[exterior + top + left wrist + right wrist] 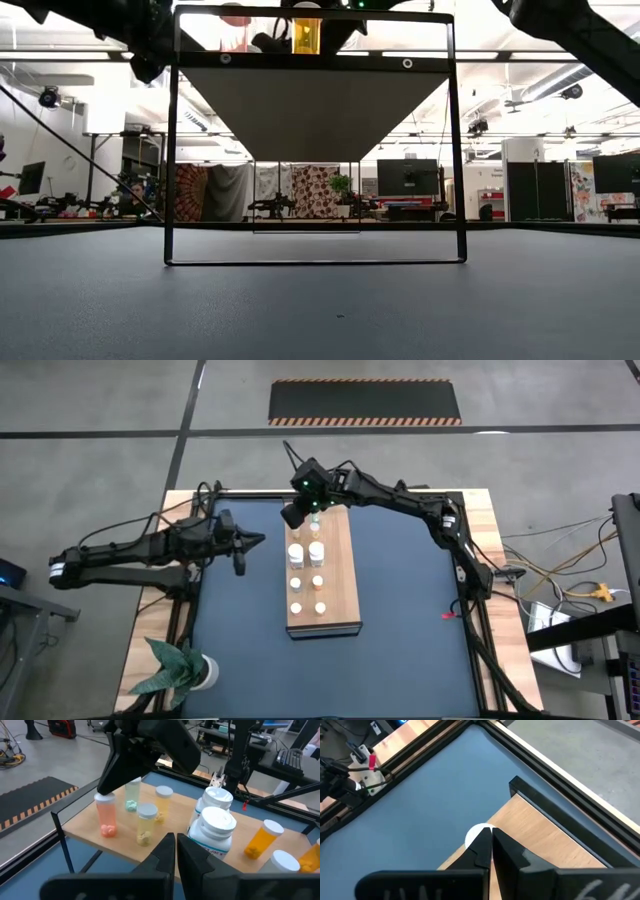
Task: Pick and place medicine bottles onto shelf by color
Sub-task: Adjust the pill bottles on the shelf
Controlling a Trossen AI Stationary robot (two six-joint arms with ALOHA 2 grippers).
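High view: my right claw [312,510] hangs over the shelf's [340,585] far end, shut above a bottle [477,836], likely just set down. Left claw [240,543] waits shut beside the shelf.

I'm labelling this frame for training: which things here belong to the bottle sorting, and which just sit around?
Part of the job: medicine bottles, shelf, right gripper at the shelf's far end, left gripper beside the shelf.

Lying about: potted plant, dark mat, cables.
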